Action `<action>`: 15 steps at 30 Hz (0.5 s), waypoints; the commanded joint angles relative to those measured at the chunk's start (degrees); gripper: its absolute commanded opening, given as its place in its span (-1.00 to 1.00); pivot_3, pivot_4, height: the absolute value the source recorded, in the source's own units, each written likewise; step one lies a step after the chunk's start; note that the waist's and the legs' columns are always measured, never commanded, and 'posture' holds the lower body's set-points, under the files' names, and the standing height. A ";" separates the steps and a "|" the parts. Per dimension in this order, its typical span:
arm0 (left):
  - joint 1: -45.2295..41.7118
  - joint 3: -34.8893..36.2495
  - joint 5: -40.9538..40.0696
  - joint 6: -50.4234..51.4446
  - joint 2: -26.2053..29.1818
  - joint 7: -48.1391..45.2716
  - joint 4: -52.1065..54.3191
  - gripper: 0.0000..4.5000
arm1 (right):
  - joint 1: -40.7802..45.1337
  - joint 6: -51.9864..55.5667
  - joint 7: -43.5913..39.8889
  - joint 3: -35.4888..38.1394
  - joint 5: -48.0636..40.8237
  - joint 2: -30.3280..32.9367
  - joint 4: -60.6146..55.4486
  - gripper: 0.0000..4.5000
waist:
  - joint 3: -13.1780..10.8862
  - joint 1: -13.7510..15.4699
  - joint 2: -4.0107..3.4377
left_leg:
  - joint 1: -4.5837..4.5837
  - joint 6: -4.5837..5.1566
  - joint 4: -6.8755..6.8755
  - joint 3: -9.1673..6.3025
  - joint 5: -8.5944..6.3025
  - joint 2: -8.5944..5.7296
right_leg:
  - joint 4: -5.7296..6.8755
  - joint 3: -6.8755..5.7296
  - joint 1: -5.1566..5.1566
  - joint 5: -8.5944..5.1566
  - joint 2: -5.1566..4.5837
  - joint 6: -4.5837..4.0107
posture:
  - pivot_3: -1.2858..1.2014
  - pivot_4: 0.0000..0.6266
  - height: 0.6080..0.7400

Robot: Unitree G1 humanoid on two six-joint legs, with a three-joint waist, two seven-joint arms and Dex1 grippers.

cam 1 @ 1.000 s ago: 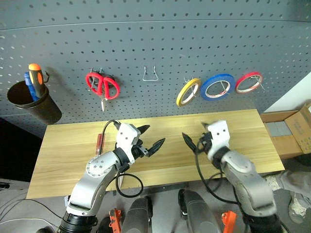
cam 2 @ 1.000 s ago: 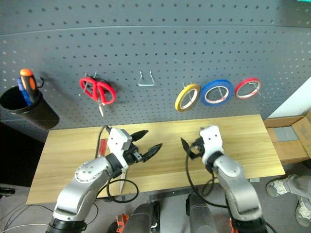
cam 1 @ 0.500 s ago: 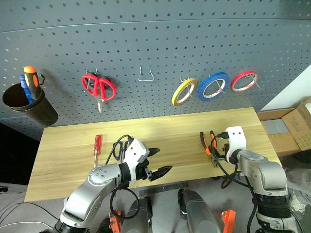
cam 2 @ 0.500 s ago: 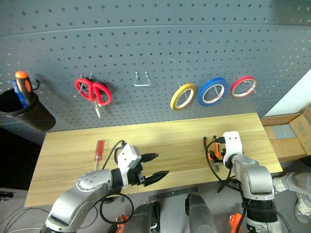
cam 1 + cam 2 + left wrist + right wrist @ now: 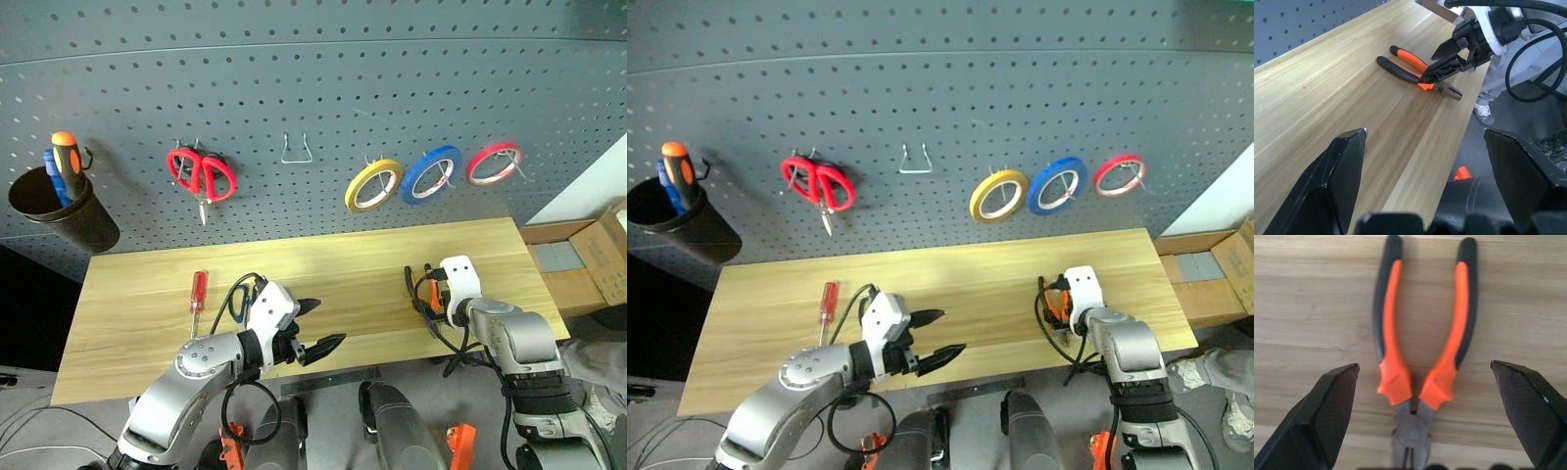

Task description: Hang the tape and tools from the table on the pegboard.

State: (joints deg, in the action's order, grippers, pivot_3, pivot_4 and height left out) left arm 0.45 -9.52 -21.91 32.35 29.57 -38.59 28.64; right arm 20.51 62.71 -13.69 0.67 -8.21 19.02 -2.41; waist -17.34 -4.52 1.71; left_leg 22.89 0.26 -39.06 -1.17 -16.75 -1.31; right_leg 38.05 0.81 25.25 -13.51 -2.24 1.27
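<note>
A grey pegboard stands behind a long wooden table. At the pegboard's left hangs a black cup holding an orange-handled screwdriver. Next along hang red scissors, then a bare wire hook, then the yellow tape, a blue roll and a red roll.

On the table's left part lies the small red screwdriver. Just beside it, dark scissors lie partly hidden behind the left arm.

The left gripper hangs over the table's front edge near the middle. Its jaws stand wide apart and hold nothing; nothing lies between them but bare wood, as the left wrist view shows. The red screwdriver and the scissors are off to its left, the pliers well to its right.

The pliers lie flat on the table's right part. The right gripper is directly above them, pointing down. Its jaws are spread wide, one black finger on each side of the orange-and-black handles, the pliers centred in the gap with their steel nose towards the wrist. The fingers are not closed on the pliers; whether a fingertip touches the wood cannot be told.
</note>
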 commanded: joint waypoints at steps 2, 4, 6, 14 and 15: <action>0.26 1.23 0.21 -0.35 -0.07 1.58 2.21 0.83 | 0.82 -2.42 -1.27 -0.33 -0.52 -0.59 2.15 0.99 | 0.00 0.03 0.00 | 0.00 0.00 0.00 0.00 0.00 0.00 | 0.00 0.00 0.00 0.00 0.00 0.00 | -0.02 -0.06 1.00; 0.42 1.58 0.12 -0.18 -0.05 2.06 2.32 0.83 | 1.20 -2.67 -1.48 -0.56 -0.44 -0.91 3.43 0.99 | 0.00 0.10 0.00 | 0.00 0.00 0.00 0.00 0.00 0.00 | 0.00 0.00 0.00 0.00 0.00 0.00 | -0.01 -0.06 1.00; 0.66 1.74 0.06 -0.11 0.08 2.33 2.60 0.83 | 1.62 -3.50 -1.47 -1.10 0.17 -0.90 4.60 0.99 | 0.00 0.17 0.00 | 0.00 0.00 0.00 0.00 0.00 0.00 | 0.00 0.00 0.00 0.00 0.00 0.00 | -0.01 -0.05 1.00; 1.67 3.43 0.15 -0.39 0.87 3.39 3.07 0.83 | 1.95 -3.44 1.37 -0.79 1.75 -1.12 7.07 0.60 | 0.00 0.67 0.00 | 0.00 0.00 0.00 -0.01 0.00 0.00 | 0.00 0.00 0.00 0.00 0.00 0.00 | 0.00 -0.05 1.00; 1.67 3.48 0.21 -0.49 0.94 3.34 2.93 0.83 | 1.88 -3.30 1.35 -0.83 1.72 -1.11 6.85 0.45 | 0.00 0.76 0.00 | 0.00 0.00 0.00 -0.01 0.00 0.00 | 0.00 0.00 0.00 0.00 0.00 0.00 | 0.00 -0.05 1.00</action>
State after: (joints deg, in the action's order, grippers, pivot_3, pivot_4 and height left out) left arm 1.64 -6.50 -21.55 32.35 30.17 -35.43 28.86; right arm 22.86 59.59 -12.50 -1.06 -6.61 17.81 4.97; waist -17.34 -3.76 1.71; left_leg 22.89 0.25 -39.06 -1.18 -16.75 -1.31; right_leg 38.05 0.81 25.25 -13.51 -2.24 1.27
